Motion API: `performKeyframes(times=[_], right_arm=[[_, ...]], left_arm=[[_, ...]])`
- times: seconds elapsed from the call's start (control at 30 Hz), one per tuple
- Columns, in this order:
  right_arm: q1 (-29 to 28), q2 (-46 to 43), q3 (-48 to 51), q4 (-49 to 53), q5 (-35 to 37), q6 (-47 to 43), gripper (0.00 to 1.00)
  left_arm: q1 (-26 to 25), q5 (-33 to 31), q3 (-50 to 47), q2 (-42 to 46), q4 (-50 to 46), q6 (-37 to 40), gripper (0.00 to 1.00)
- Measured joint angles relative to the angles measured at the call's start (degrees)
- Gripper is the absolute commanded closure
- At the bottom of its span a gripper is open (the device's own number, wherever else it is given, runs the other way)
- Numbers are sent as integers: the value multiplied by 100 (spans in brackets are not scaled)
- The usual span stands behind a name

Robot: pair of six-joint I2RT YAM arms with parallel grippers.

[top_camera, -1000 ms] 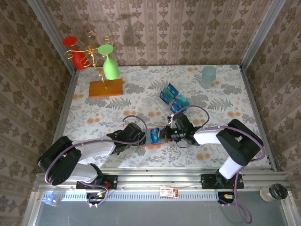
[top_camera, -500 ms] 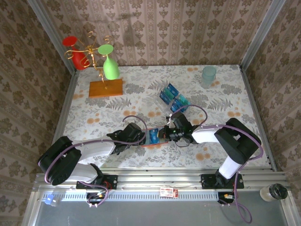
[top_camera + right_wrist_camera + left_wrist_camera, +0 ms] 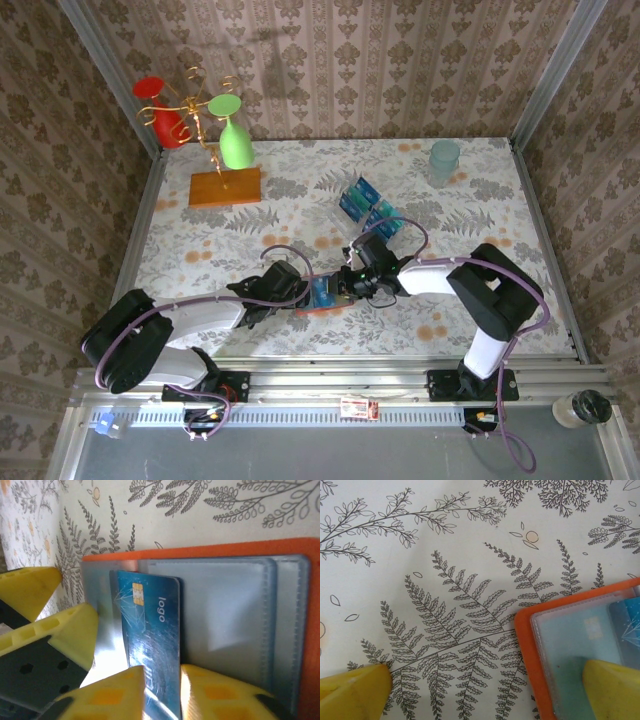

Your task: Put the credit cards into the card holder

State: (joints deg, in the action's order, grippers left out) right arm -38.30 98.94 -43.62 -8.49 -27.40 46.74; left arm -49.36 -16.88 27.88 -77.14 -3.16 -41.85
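The orange-red card holder (image 3: 322,296) lies open on the table near the front, its grey-blue pockets up (image 3: 225,610). A dark blue credit card (image 3: 150,625) with a gold chip sticks partly into a pocket. My right gripper (image 3: 162,672) straddles the card's near end with its fingers slightly apart, and it reaches in from the right (image 3: 347,283). My left gripper (image 3: 480,680) is wide open. One of its fingers (image 3: 612,690) rests on the holder (image 3: 527,645) and the other (image 3: 350,690) is on the tablecloth. More credit cards (image 3: 368,210) lie farther back.
The spare cards sit in a clear plastic tray (image 3: 345,222) behind the holder. A wooden slab (image 3: 225,187) at the back left carries a gold stand with a green glass (image 3: 235,145) and a red glass (image 3: 160,110). A teal cup (image 3: 444,160) stands back right.
My right gripper has moved left over the holder, and its jaws have parted from the card. The left arm has stayed put.
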Motion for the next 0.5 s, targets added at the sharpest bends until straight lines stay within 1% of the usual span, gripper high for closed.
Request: performKeyframes(times=[0.1, 0.17, 0.23, 0.3, 0.4, 0.5], right_arm=[[0, -164, -256, 610, 127, -273, 60], [0, -293, -435, 1012, 247, -452, 60], [0, -404, -634, 1355, 389, -623, 65], [-7, -487, -835, 1652, 533, -822, 73], [-35, -494, -1067, 1956, 715, -1049, 82], [-107, -424, -1213, 2155, 824, -1172, 84]], left_arm=[[72, 61, 0, 85, -44, -57, 0], [120, 68, 0, 162, -129, -70, 0], [162, 76, 0, 256, -205, -87, 0], [184, 81, 0, 348, -308, -103, 0], [190, 79, -7, 463, -474, -109, 0], [214, 83, -33, 507, -551, -138, 0]])
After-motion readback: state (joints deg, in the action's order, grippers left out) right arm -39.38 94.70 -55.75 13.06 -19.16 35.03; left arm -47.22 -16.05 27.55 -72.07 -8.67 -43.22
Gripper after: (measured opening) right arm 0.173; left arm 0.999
